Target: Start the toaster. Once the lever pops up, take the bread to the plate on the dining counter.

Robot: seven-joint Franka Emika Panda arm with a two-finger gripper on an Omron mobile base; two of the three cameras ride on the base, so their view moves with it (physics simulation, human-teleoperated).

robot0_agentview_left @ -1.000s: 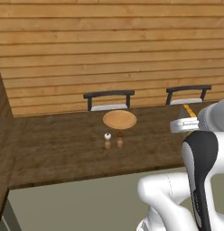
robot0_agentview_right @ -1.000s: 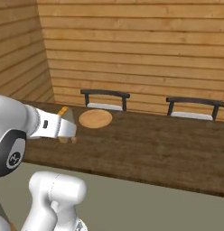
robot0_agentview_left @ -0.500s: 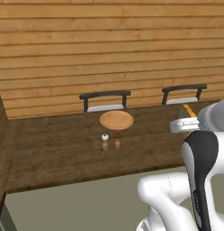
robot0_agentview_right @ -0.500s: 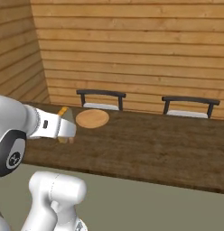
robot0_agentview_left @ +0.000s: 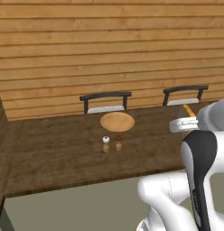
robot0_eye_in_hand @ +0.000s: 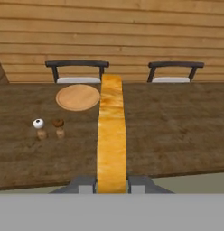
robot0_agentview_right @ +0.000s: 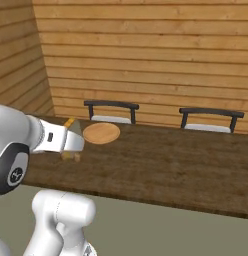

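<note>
Base drifted right, plate [robot0_eye_in_hand: 78,97] leftward | jaws pinching bread [robot0_eye_in_hand: 111,135] | dining counter [robot0_eye_in_hand: 177,131] right side bare

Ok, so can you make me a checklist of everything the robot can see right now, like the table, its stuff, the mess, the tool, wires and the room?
Surface: dining counter, dark brown wood grain, long slab.
Job's things: plate, round, tan, nothing on it, near the counter's far edge; bread, golden slice seen edge-on, held in the air in front of the counter.
Clutter: two small shakers, one white-topped, one brown-topped, side by side in front of the plate.
Grippers: tool shut on the bread, not yet over the plate.
Cables: nothing seen.
Surroundings: two dark chairs behind the counter; wood plank wall.
</note>
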